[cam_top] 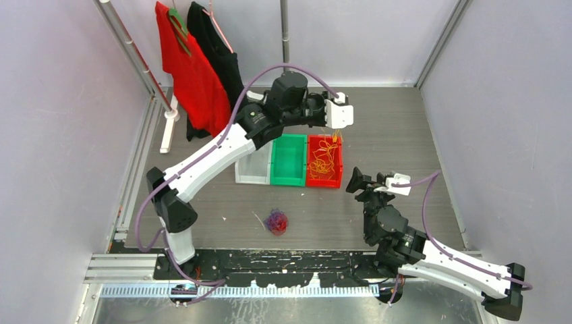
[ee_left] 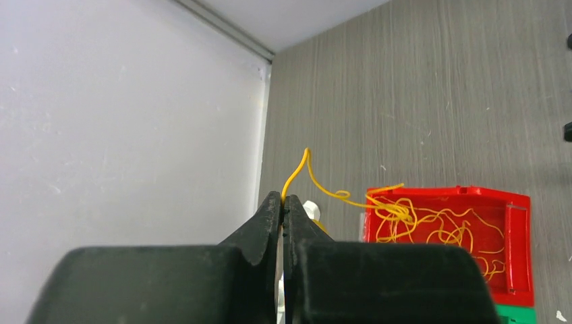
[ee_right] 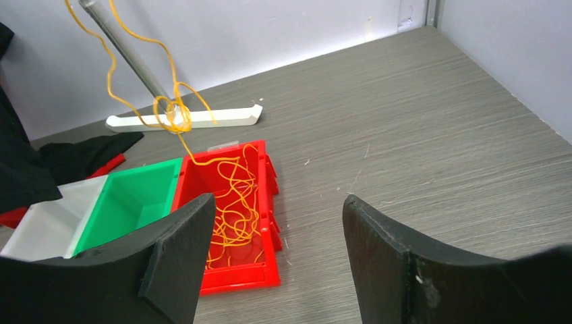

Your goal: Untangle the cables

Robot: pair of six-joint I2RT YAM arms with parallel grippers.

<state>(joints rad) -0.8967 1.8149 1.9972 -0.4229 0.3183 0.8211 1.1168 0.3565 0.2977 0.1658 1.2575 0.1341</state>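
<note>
An orange-yellow cable (cam_top: 325, 159) lies mostly in loose loops in the red bin (cam_top: 312, 181). One end rises out of the bin to my left gripper (cam_top: 332, 128), which hangs above the bin's far end. In the left wrist view the gripper (ee_left: 283, 200) is shut on that cable (ee_left: 317, 183), which runs down to the red bin (ee_left: 514, 253). A small wad of dark purple and red cables (cam_top: 276, 221) lies on the table in front of the bins. My right gripper (cam_top: 357, 181) is open and empty, right of the red bin. The right wrist view shows the cable (ee_right: 233, 199) in the bin (ee_right: 236, 278).
A green bin (cam_top: 289, 177) and a white bin (cam_top: 255, 174) stand in a row left of the red one. A red shirt (cam_top: 192, 74) and a black shirt (cam_top: 219, 50) hang from a rack (cam_top: 168, 121) at the back left. Grey walls close in the table.
</note>
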